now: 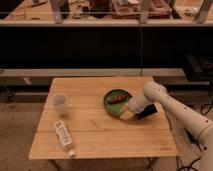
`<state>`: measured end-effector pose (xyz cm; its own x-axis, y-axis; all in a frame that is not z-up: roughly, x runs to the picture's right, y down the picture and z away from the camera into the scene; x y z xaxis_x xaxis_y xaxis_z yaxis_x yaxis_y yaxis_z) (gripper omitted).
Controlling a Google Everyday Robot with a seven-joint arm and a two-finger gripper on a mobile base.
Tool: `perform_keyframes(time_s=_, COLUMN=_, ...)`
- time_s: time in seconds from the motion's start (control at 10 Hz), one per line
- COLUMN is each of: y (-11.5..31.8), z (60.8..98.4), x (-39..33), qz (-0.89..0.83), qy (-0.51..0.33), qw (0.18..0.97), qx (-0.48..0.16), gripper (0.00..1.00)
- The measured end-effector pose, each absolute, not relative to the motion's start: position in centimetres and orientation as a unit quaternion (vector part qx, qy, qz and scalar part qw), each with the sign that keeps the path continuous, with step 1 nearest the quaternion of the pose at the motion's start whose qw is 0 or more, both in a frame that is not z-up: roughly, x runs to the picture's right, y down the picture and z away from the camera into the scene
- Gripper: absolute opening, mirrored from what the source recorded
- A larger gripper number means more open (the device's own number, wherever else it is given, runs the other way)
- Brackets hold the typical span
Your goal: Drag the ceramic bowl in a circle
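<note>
The ceramic bowl (117,101) is a round, shallow, dark green bowl with reddish-brown and yellowish bits inside. It sits on the wooden table (100,145), right of centre. My gripper (128,114) comes in from the right and grips the bowl's near-right rim. The white arm (165,102) runs off toward the lower right.
A small translucent white cup (60,103) stands at the table's left. A white bottle (64,138) lies on its side near the front left. A dark object (148,111) lies just right of the gripper. A dark shelf unit stands behind the table.
</note>
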<state>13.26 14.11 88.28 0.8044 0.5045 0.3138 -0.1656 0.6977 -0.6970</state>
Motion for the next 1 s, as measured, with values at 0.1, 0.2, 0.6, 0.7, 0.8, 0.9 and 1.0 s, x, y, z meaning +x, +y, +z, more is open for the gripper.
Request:
perform_keyframes(time_s=0.1, y=12.3, z=89.3, x=14.5, qz=0.202, qy=-0.242, qw=0.894, qx=-0.317, gripper=0.07)
perform_keyframes(time_s=0.2, y=10.2, z=90.2, x=15.1, qz=0.212, qy=-0.24, qw=0.899, qx=-0.297, gripper=0.07)
perform_keyframes(time_s=0.6, y=4.9, z=93.2, x=10.7, qz=0.193, qy=-0.252, qw=0.908, qx=-0.275, gripper=0.07)
perform_keyframes(time_s=0.7, y=4.4, z=93.5, x=8.2, qz=0.174, qy=-0.263, qw=0.907, qx=-0.278, gripper=0.07)
perform_keyframes(time_s=0.8, y=4.4, z=93.6, x=6.1, qz=0.158, qy=-0.271, qw=0.906, qx=-0.283, gripper=0.07)
perform_keyframes(time_s=0.9, y=4.9, z=93.5, x=3.0, qz=0.132, qy=-0.287, qw=0.903, qx=-0.291, gripper=0.07)
perform_keyframes(time_s=1.0, y=5.5, z=93.1, x=0.9, qz=0.112, qy=-0.298, qw=0.9, qx=-0.298, gripper=0.07)
